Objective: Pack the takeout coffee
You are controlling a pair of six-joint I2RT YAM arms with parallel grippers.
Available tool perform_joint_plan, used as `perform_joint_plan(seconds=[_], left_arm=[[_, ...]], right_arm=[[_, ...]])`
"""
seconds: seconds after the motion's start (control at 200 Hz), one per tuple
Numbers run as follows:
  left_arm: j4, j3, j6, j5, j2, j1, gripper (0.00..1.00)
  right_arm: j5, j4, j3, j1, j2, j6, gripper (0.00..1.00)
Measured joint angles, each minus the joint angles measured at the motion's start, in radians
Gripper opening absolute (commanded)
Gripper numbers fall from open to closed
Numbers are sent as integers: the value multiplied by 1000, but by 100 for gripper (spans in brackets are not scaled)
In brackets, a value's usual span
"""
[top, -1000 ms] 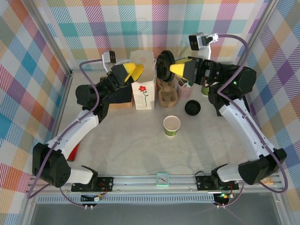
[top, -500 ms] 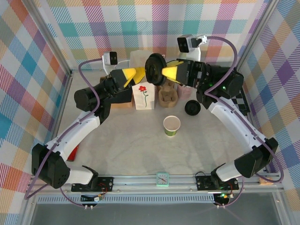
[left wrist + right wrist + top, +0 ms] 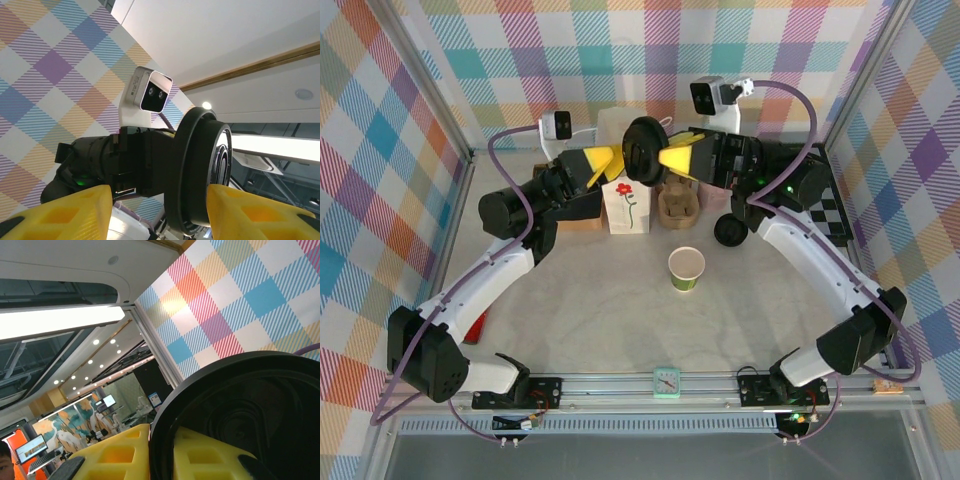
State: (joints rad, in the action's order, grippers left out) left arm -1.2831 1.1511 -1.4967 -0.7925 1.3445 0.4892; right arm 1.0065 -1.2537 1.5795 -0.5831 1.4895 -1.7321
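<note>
Both arms were stretched up and inward near the far edge of the table, meeting above the white flower bag (image 3: 628, 205). The right gripper (image 3: 665, 158) was pinched nearly closed on the rim of a loose black lid, holding it in the air over the bag's mouth and tipped on its side. The left gripper (image 3: 616, 158) sat just beside it, fingers roughly half apart with nothing between them. Honestly, all I could make out in the right gripper was the black lid (image 3: 240, 405); the paper cup stood open on the table. The grippers covered the bag's top, and a black round thing (image 3: 726, 232) sat half behind the right arm.
</note>
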Motion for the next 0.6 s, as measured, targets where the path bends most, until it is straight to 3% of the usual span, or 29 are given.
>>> perform_joint_plan(seconds=[0.6], left_arm=[[-3,0,0,0,-18,8,48]], right_arm=[[-24,-55,0,-4,38,-19,15]])
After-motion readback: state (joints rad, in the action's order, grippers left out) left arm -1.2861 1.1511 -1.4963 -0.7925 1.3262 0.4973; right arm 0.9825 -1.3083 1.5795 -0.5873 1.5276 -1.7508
